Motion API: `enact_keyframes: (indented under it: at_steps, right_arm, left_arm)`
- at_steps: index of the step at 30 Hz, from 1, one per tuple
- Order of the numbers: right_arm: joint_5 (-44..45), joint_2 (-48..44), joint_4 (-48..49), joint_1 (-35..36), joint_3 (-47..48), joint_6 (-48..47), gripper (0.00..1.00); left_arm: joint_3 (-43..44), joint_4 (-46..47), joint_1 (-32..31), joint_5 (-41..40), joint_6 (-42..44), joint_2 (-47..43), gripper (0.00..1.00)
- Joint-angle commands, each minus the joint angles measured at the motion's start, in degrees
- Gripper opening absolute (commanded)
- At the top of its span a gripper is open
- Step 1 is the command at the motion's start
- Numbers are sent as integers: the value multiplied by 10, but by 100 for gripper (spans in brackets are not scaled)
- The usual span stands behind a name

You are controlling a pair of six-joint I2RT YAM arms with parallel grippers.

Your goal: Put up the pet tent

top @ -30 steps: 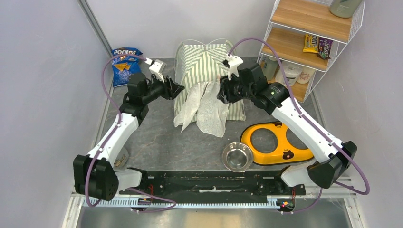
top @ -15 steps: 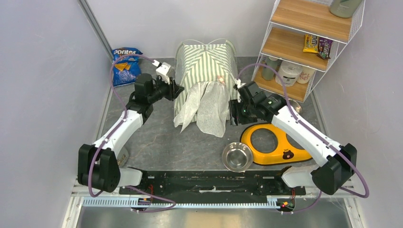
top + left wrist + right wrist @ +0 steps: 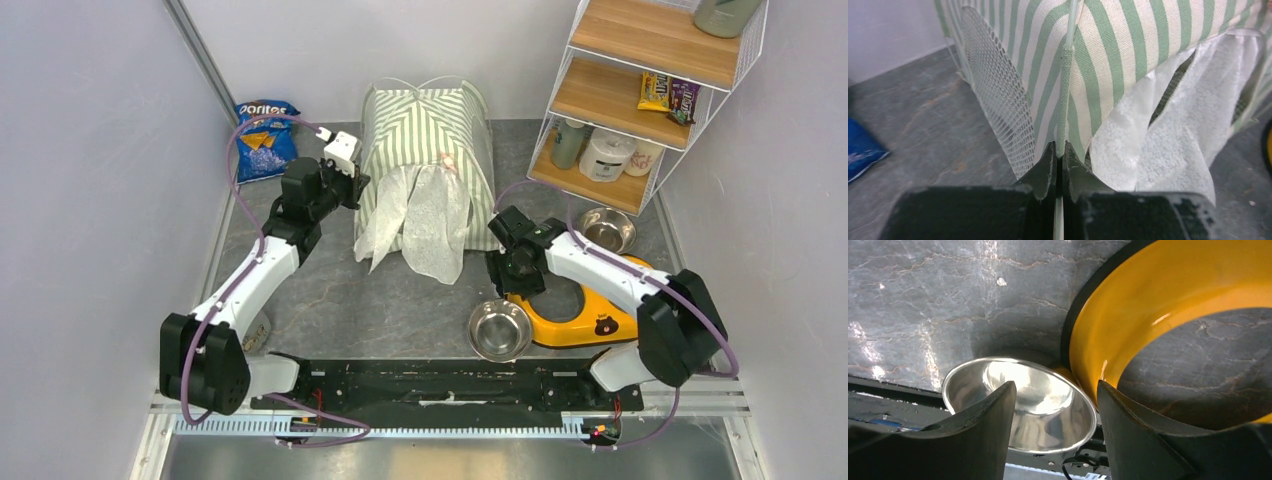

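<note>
Bases of both arms line the near edge of the table point(image 3: 330, 290). Just beyond them a steel bowl point(image 3: 499, 328) sits on the slate-grey top, touching the near left rim of the yellow holder point(image 3: 590, 318).

The right gripper point(image 3: 517, 288) hangs over that spot, pointing down. In the wrist view its jaws stand wide apart, the gripper point(image 3: 1055, 387) framing the bowl point(image 3: 1018, 400) and the holder's rim point(image 3: 1128, 325). It holds nothing, and the tent lies well apart from it, farther back and to its left.

Farther on, the left gripper point(image 3: 354, 186) is at the tent's front left corner. The wrist view shows the gripper point(image 3: 1058, 147) with its jaws closed tight on a thin pole point(image 3: 1064, 90), which runs up between the fingers along the edge of the striped cloth. A white mesh panel point(image 3: 998, 105) stands just left of the pole.

The tent point(image 3: 425, 130) stands upright at the middle of the table's far side, green-and-white stripes over a domed frame. Its white flaps point(image 3: 420, 215) hang loose at the front opening and spill onto the table.

A second bowl point(image 3: 606, 228) lies behind the holder, near the foot of the wire shelf point(image 3: 640, 95) at the far right. A blue chip bag point(image 3: 263, 140) lies at the far left, against the wall.
</note>
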Motion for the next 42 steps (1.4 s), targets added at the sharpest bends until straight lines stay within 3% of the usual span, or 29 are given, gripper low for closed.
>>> enact_keyframes:
  at_steps: [1, 8, 10, 14, 16, 19, 27, 29, 30, 33, 42]
  right_arm:
    - [3, 29, 46, -2, -5, 12, 67]
    - [-18, 64, 67, -2, -9, 3, 65]
    - [-17, 79, 70, -2, -12, 5, 64]
    - [-33, 90, 71, -2, -19, 11, 64]
    - [-35, 86, 74, -2, -23, 12, 64]
    - [-37, 82, 75, -2, -25, 11, 57]
    - [-26, 54, 69, -3, -25, 18, 22]
    - [-20, 42, 65, -4, -22, 18, 11]
    - [-18, 34, 62, -6, -21, 20, 1]
    - [-28, 8, 39, -18, -19, 36, 0]
    - [57, -150, -85, -85, 3, 113, 0]
  left_arm:
    - [-5, 11, 2, -90, 54, -44, 2]
    - [2, -18, 2, -101, 61, -46, 2]
    - [2, -21, 3, -102, 56, -46, 9]
    - [4, -21, 3, -98, 49, -51, 34]
    - [7, -21, 3, -94, 45, -54, 39]
    - [14, -20, 3, -90, 36, -58, 45]
    - [27, -25, 3, -87, 26, -75, 51]
    - [31, -29, 3, -93, 17, -80, 53]
    - [42, -44, 3, -101, 9, -83, 54]
    - [83, -124, 3, -126, -35, -92, 63]
    - [75, -195, 3, -187, -102, -164, 70]
